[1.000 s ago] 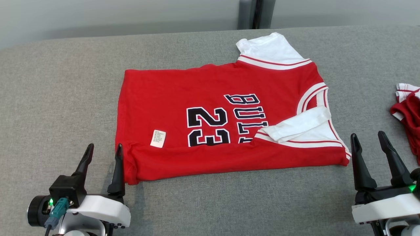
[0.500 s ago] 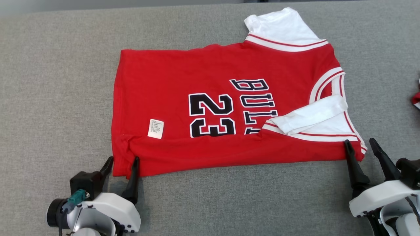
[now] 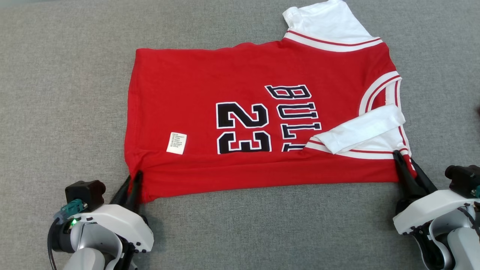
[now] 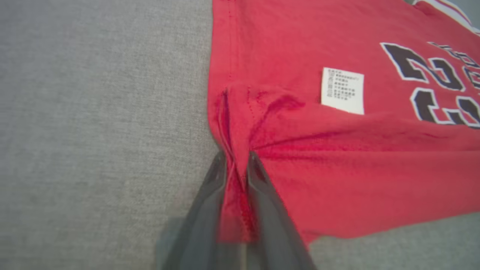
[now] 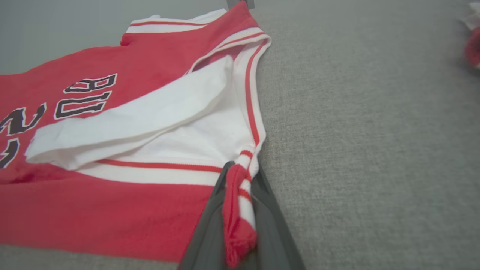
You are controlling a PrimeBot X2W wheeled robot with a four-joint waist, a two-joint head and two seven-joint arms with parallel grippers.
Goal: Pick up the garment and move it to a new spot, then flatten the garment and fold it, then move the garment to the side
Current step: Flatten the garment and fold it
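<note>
**Grey fabric-covered counter (image 3: 67, 75): near edge gripped at both ends**

Your red basketball jersey with white sleeves and black "23" lettering (image 3: 225, 75) lies spread flat across the middle of that counter, hem to the left and neck to the right. The near white sleeve (image 3: 360, 129) lies turned in over the lettering, so the near side reads as one straight red edge.

Your left claw (image 3: 133, 179) is pressed together on the near left hem corner. In the left wrist view the cloth gathers into sharp creases between the two fingers, just short of the small white care label (image 3: 176, 143). Your right claw (image 3: 405, 161) is pinching the near right corner, at the red-and-white striped shoulder trim. A roll of that trim sits squeezed between its fingers in the right wrist view.

Holding both ends of the same edge looks like the set-up for a fold. Raised together, the edge should stay taut and travel toward the far side without sagging.

Watch the turned-in sleeve, which rests loose and could slide out as the edge rises.
</note>
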